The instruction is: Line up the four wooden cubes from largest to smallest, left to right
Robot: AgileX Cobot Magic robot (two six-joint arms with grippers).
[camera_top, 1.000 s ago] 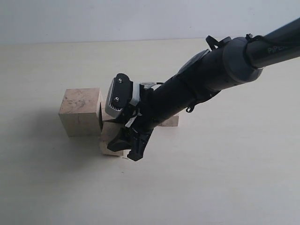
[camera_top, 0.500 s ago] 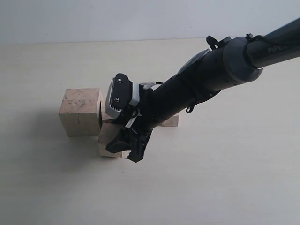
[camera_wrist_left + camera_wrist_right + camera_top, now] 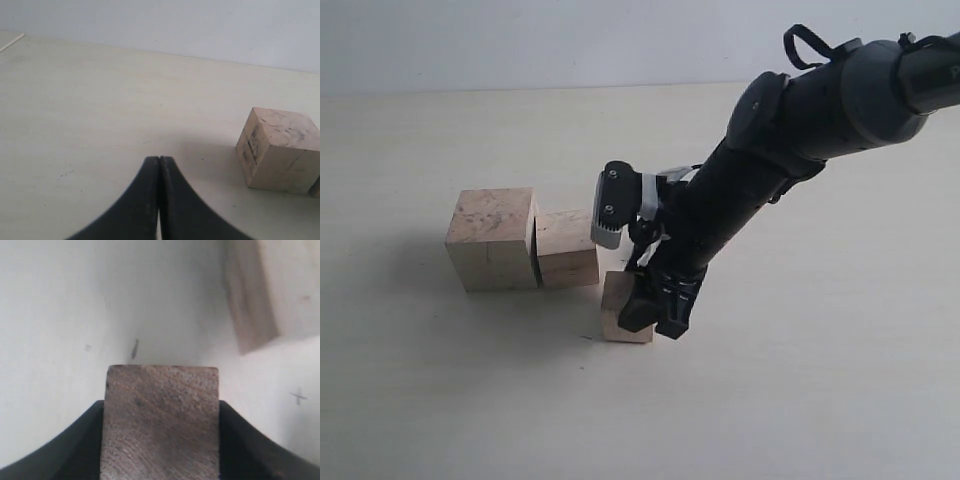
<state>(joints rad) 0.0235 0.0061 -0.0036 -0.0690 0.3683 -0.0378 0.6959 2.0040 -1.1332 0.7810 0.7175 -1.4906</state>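
Right gripper (image 3: 658, 312) clamps a small cube (image 3: 618, 310); nudge it farther, landing flush right of the mid-sized cube (image 3: 566, 248).

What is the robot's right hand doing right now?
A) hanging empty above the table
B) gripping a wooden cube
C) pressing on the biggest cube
B: the right hand is closed on a wooden cube, seen clamped between its black fingers in the right wrist view.
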